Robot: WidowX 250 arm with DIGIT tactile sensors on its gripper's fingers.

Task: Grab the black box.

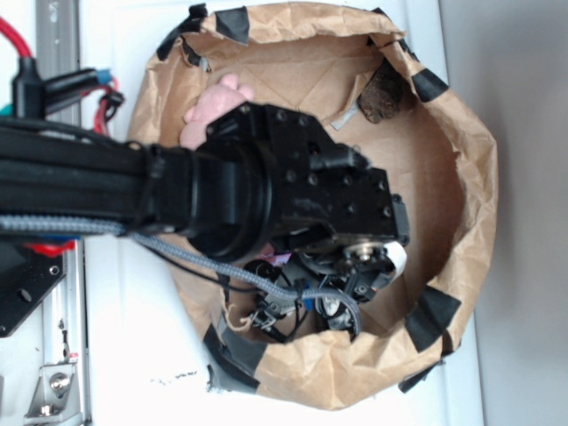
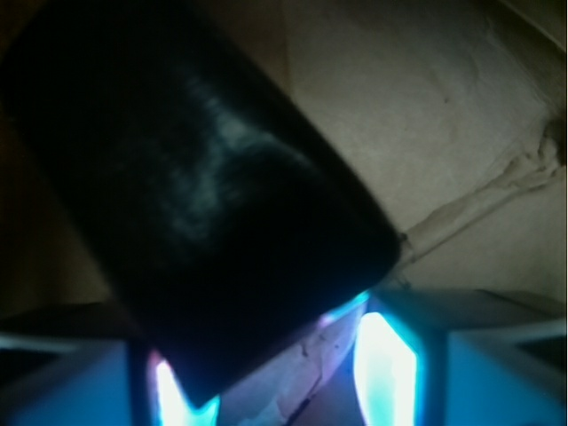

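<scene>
black box [image 2: 195,195] filling wrist view — between fingers [image 2: 386,373]

From my seat, the paper bag's crumpled wall [image 1: 461,177] rings the workspace on every side, so the only way in is from above. Inside that wall, my own arm [image 1: 266,191] blocks most of the floor. A pink toy [image 1: 213,102] and a dark brown lump [image 1: 383,93] crowd the wall's far edge. In the wrist view the black box [image 2: 195,195] fills the space ahead, with bare paper floor [image 2: 426,115] beside it.
</scene>
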